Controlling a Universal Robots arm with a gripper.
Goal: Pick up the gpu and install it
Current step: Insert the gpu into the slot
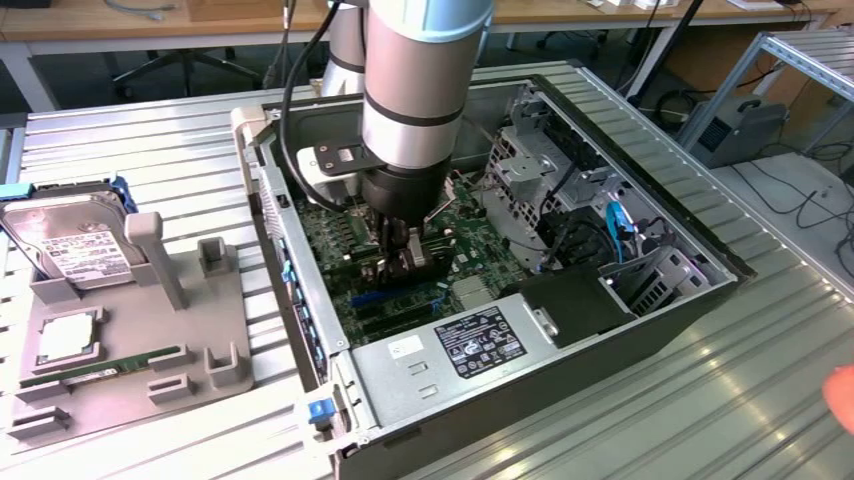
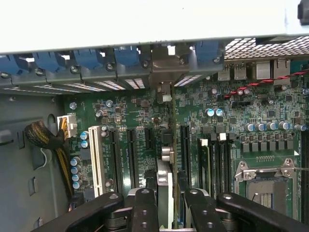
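Note:
My gripper (image 1: pixel 403 252) is reaching down into the open PC case (image 1: pixel 667 300), just above the green motherboard (image 1: pixel 340 240). In the wrist view the gpu (image 2: pixel 165 181) shows edge-on between the two black fingers (image 2: pixel 145 208), and the gripper (image 2: pixel 169 212) is shut on it. The card stands upright over the motherboard (image 2: pixel 120 111), in line with the black expansion slots (image 2: pixel 131 154). Its silver end bracket (image 2: pixel 164 89) reaches towards the case's rear slot openings. Whether the card's edge sits down in a slot is hidden.
A white slot (image 2: pixel 96 159) and an empty CPU socket (image 2: pixel 265 186) flank the card. A power supply (image 1: pixel 461 350) fills the case's near end. On the exterior view's left, a grey fixture (image 1: pixel 200 350) holds a hard drive (image 1: pixel 80 250) and a RAM stick (image 1: pixel 100 368). A blurry orange-red object shows at the right edge.

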